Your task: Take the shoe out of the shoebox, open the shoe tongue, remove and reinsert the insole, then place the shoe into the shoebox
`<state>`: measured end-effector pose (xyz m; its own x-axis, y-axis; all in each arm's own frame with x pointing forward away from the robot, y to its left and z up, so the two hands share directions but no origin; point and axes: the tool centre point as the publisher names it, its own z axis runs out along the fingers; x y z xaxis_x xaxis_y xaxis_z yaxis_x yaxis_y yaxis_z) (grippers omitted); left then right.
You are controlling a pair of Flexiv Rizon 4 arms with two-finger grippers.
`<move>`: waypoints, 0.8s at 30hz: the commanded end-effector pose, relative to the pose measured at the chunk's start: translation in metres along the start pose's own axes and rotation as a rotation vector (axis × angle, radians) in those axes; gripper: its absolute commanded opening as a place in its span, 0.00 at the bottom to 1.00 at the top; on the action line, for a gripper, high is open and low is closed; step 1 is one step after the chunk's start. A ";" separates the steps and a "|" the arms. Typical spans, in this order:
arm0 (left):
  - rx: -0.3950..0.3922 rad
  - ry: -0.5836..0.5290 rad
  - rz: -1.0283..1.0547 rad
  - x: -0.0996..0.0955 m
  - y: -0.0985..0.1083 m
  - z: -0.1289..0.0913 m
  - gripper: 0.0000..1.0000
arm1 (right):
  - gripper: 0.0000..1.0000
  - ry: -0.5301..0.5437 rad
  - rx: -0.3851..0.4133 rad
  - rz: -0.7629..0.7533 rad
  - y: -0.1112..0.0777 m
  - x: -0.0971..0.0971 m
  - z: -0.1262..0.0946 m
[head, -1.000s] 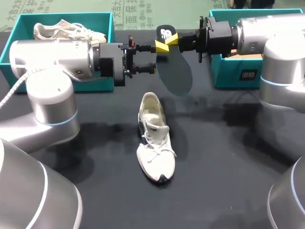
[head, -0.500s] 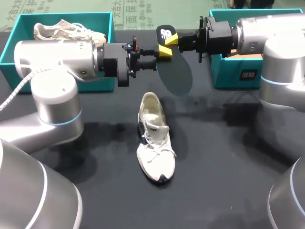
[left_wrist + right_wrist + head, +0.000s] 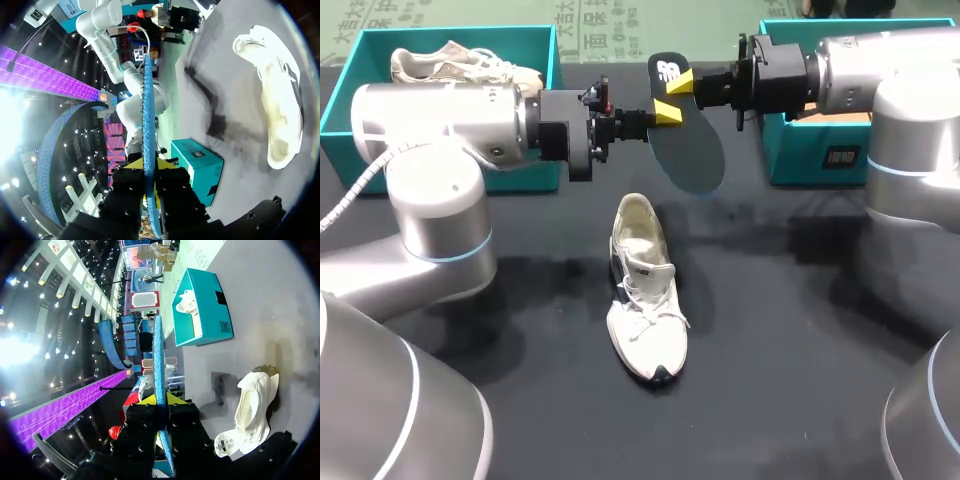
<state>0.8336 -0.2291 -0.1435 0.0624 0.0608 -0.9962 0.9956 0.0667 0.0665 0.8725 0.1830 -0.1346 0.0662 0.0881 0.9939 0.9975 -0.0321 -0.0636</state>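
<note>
Two teal boxes sit at the back of the black desk. The left shoebox has a white sneaker lying inside it. The right shoebox is mostly hidden behind the right arm, so I cannot tell what is in it.

The dark insole is up in the air between the two boxes, above the desk. The right claw pinches its top end. The left claw comes from the other side and pinches it just below that. Both claws are closed on the insole.

The shoe lies flat on the desk in the middle, under the insole and apart from it. Its mouth is open and points to the back.

The head view shows the flat face of the insole. Each wrist view shows only its thin blue edge, standing straight up between the yellow tips. The right wrist view looks into the left shoebox and shows the sneaker there. The left wrist view shows only the outside of the right shoebox, not the inside.
</note>
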 end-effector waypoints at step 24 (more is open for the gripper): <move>0.003 0.056 -0.162 -0.004 -0.005 -0.055 0.00 | 1.00 0.034 -0.041 -0.069 -0.025 0.002 -0.031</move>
<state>0.8292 -0.2002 -0.1428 -0.0855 0.0846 -0.9927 0.9928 0.0911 -0.0778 0.8574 0.1612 -0.1299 0.0016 0.0627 0.9980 0.9983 -0.0575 0.0020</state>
